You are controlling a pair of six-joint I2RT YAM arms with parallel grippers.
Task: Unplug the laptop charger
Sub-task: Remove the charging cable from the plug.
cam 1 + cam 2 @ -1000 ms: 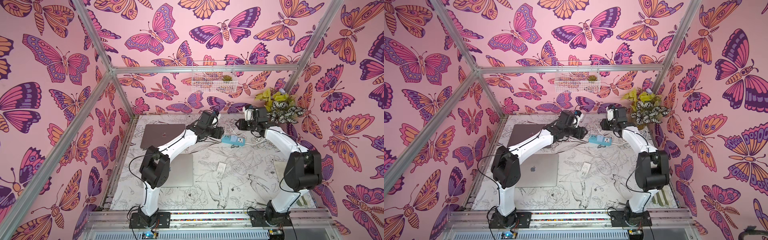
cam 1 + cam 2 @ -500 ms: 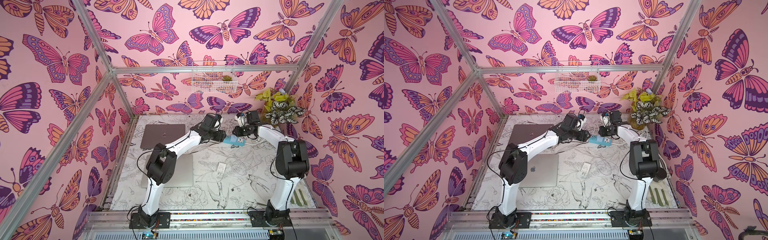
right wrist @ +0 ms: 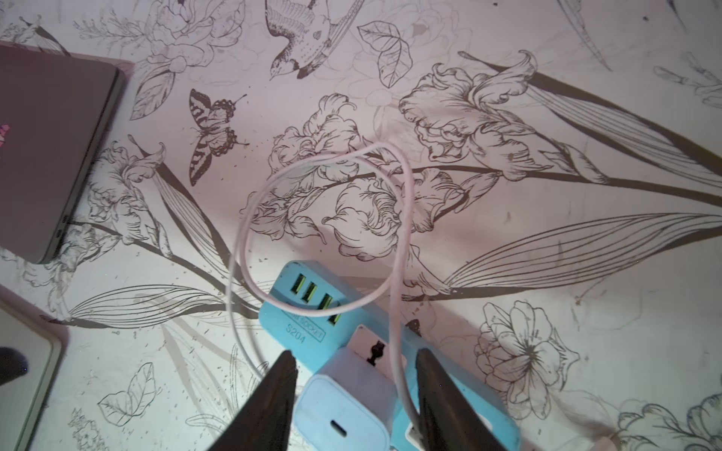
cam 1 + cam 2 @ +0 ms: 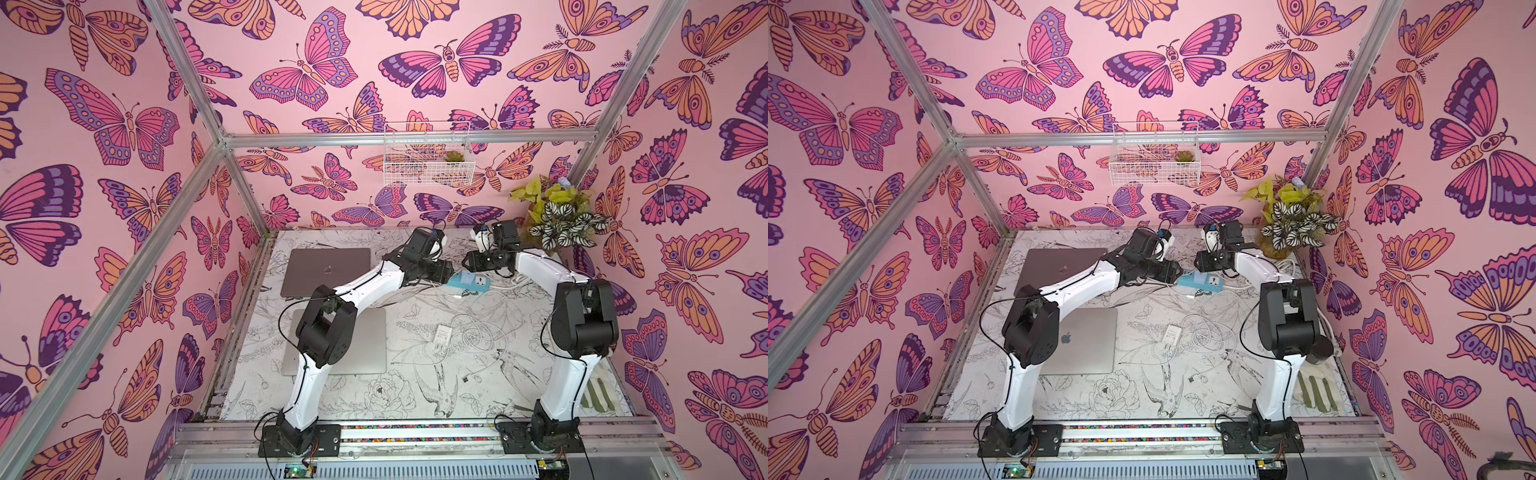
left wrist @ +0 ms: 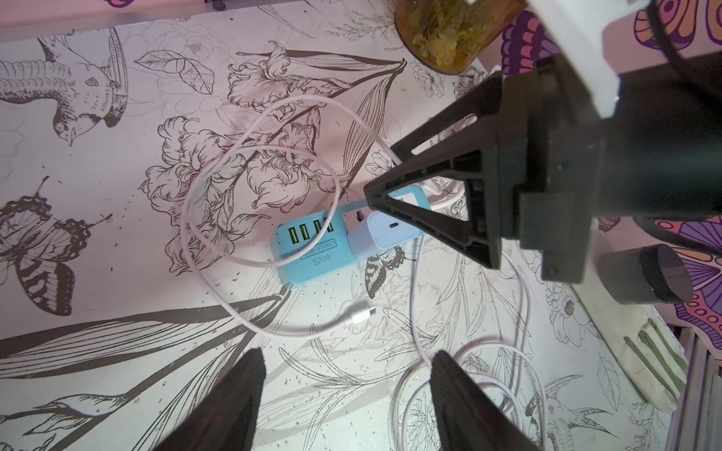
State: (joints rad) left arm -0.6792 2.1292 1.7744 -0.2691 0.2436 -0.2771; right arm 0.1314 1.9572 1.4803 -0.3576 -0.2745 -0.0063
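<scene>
A white laptop charger point(image 3: 347, 398) sits plugged into the blue power strip point(image 3: 297, 320), its USB-C port empty. My right gripper point(image 3: 356, 353) is open and straddles the charger; one finger is close to its side. A white cable point(image 3: 398, 273) runs between the charger and the other finger. In the left wrist view the charger point(image 5: 385, 234) shows partly under the right arm's fingers. My left gripper point(image 5: 347, 353) is open over bare table just short of the strip point(image 5: 312, 261), holding nothing. Both top views show the two grippers meeting at the strip point(image 4: 469, 281) point(image 4: 1202, 282).
A loose USB-C plug point(image 5: 363, 315) lies beside the strip. Nearer the front lies a second white charger point(image 4: 442, 334) in tangled cable. A dark laptop point(image 4: 326, 272) and a silver laptop point(image 4: 370, 340) lie left. A potted plant point(image 4: 557, 220) stands in the back right corner.
My right gripper came down onto the power strip and now straddles the charger. The left gripper edged right toward the strip.
</scene>
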